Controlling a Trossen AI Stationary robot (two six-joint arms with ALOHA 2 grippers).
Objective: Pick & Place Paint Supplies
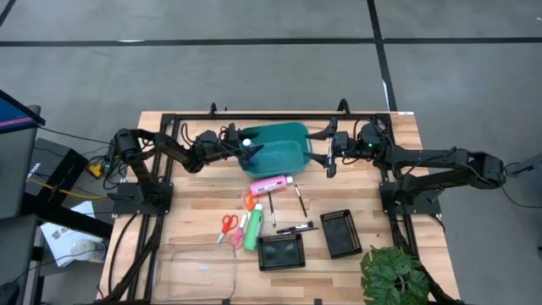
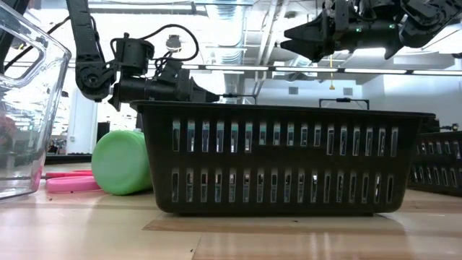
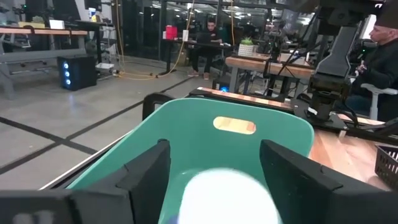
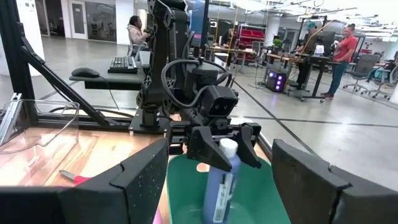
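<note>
A blue bottle [image 4: 219,186] with a white cap [image 3: 227,194] stands upright inside the teal basket [image 1: 284,148] at the table's far middle. My left gripper [image 1: 246,146] reaches level over the basket's left rim. It is open, with one finger [image 4: 204,148] on either side of the cap and a gap showing. My right gripper [image 1: 330,159] hangs open above the basket's right end, holding nothing. On the table nearer the front lie a pink bottle [image 1: 271,184], a green bottle [image 1: 253,230], scissors [image 1: 227,224] and thin dark brushes [image 1: 300,202].
Two black mesh trays [image 1: 280,251] [image 1: 340,232] sit near the front, and the nearer one fills the low view. A clear plastic tub [image 1: 196,269] stands at the front left and a potted plant [image 1: 394,275] at the front right. People sit and stand in the room beyond.
</note>
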